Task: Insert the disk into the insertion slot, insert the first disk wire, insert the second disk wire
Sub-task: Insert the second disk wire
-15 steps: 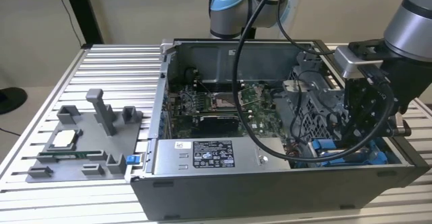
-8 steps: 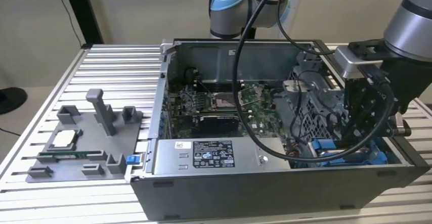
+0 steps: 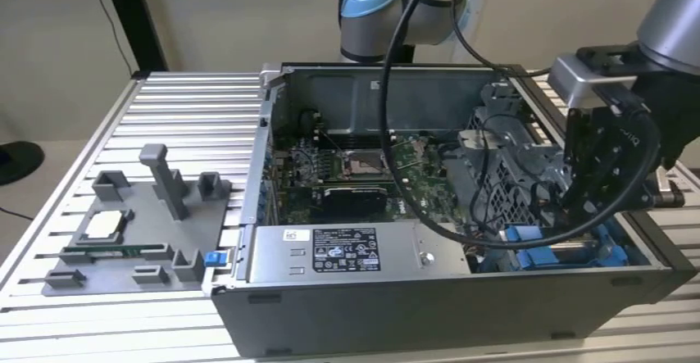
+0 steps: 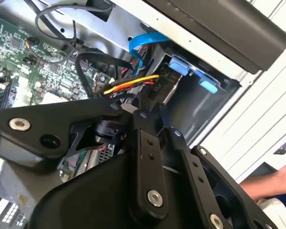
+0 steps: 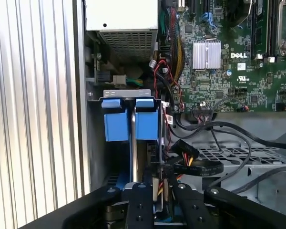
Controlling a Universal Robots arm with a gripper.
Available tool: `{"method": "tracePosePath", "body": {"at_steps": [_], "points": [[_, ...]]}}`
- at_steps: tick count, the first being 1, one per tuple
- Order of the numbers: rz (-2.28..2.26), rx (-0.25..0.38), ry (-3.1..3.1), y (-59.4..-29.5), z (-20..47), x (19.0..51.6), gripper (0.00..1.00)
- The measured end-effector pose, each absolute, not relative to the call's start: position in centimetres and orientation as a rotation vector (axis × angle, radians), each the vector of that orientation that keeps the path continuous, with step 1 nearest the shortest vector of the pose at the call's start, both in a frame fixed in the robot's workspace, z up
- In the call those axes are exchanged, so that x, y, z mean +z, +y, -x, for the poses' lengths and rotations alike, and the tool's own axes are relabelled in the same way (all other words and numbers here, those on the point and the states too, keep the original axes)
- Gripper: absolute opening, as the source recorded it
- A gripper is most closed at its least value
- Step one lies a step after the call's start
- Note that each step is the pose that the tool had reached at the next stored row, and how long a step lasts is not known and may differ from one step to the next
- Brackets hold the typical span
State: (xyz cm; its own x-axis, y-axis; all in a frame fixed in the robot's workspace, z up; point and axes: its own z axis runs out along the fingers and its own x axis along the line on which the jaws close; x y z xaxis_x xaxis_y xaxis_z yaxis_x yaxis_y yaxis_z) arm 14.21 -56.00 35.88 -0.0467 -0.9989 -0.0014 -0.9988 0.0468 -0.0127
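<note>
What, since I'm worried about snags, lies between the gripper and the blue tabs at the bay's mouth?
In the first wrist view, a thin grey strip runs from the blue tabs toward the gripper, which is open near a yellow-red-black wire bundle.

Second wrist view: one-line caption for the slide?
Gripper at a connector with yellow, red and black wires, beside the blue tabs of the drive bay.
</note>
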Motion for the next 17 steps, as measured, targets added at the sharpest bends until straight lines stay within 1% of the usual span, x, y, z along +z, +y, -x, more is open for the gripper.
{"method": "tracePosePath", "body": {"at_steps": [10,17], "points": [[2.162,-0.013,2.266,-56.0,-14.2,40.5,1.00],[2.163,-0.012,2.266,-56.0,-14.2,40.8,1.00]]}}
